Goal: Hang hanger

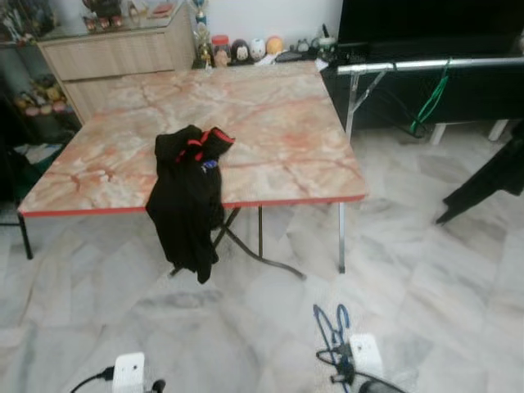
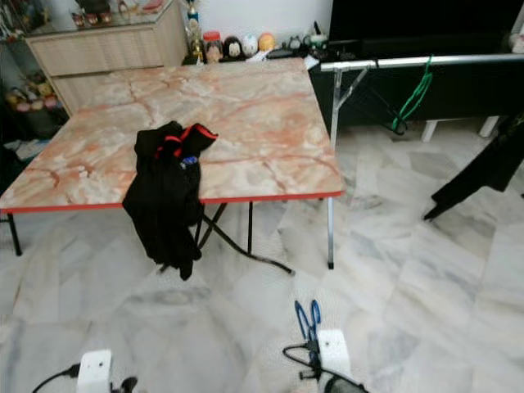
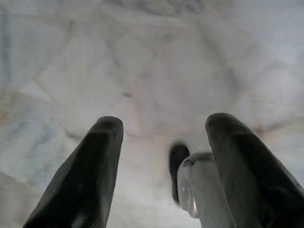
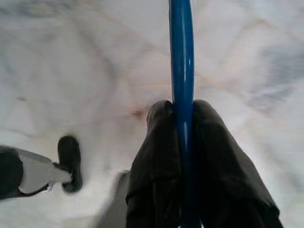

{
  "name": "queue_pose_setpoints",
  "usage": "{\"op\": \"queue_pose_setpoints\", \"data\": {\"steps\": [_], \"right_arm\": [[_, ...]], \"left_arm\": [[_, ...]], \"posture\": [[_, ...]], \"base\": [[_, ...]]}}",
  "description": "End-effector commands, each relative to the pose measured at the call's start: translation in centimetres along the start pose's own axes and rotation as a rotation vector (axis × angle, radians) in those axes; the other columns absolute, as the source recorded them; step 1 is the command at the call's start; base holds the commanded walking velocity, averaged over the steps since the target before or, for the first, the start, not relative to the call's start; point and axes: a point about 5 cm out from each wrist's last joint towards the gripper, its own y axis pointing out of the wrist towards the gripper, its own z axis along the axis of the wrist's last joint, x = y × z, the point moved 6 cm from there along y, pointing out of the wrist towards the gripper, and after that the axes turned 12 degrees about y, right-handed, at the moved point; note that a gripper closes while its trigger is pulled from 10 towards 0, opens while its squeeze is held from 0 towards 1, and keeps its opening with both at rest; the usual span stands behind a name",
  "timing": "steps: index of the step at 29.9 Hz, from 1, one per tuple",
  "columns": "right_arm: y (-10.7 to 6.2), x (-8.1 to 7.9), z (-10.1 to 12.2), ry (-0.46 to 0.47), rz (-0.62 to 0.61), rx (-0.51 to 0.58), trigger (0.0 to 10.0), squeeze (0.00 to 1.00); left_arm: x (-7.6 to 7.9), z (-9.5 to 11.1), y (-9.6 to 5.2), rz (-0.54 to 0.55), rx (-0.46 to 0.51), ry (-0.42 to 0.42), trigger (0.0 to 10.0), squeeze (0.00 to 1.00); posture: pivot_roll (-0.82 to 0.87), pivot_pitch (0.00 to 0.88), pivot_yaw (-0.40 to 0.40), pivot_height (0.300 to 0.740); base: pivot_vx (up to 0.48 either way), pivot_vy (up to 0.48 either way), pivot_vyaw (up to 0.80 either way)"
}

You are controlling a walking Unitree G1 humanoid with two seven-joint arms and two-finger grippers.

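Low at the robot's right, right gripper [image 4: 183, 118] clamps blue hanger [image 4: 182, 71], pointing forward along its fingers

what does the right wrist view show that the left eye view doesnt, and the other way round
Right wrist view alone: the right gripper with its black fingers shut on the blue hanger, seen close.

Left eye view alone: the marble-patterned table with a black jacket draped over its front edge, a metal rail carrying a green hanger, and a dark garment hanging at the right.

Both: the pale marble floor and the blue hanger.
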Motion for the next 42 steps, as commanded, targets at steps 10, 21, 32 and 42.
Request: {"op": "queue_pose_setpoints", "data": {"steps": [10,21,32,42], "right_arm": [[0.2,-1.1,0.7,0.009,0.023,0.024,10.0,0.00],[0.2,-1.0,0.6,0.011,0.021,0.024,10.0,0.00],[0.2,-1.0,0.7,0.011,0.019,0.025,10.0,0.00],[0.1,-1.5,2.0,-0.122,0.065,0.079,10.0,0.00]], "left_arm": [[-0.9,-0.2,0.0,0.015,-0.004,0.017,10.0,0.00],[-1.0,0.0,0.0,0.013,0.004,0.024,10.0,0.00],[-1.1,0.9,0.1,0.019,0.038,0.007,10.0,0.00],[-3.0,7.5,0.2,0.057,0.287,0.076,10.0,0.00]], "posture": [[-0.09,0.000,0.060,0.740],[-0.09,0.000,0.062,0.740],[-0.09,0.000,0.056,0.740],[-0.09,0.000,0.048,0.740]], "base": [[0.000,-0.472,0.00],[0.000,-0.477,0.00],[0.000,-0.143,0.00],[0.000,0.000,0.00]]}}
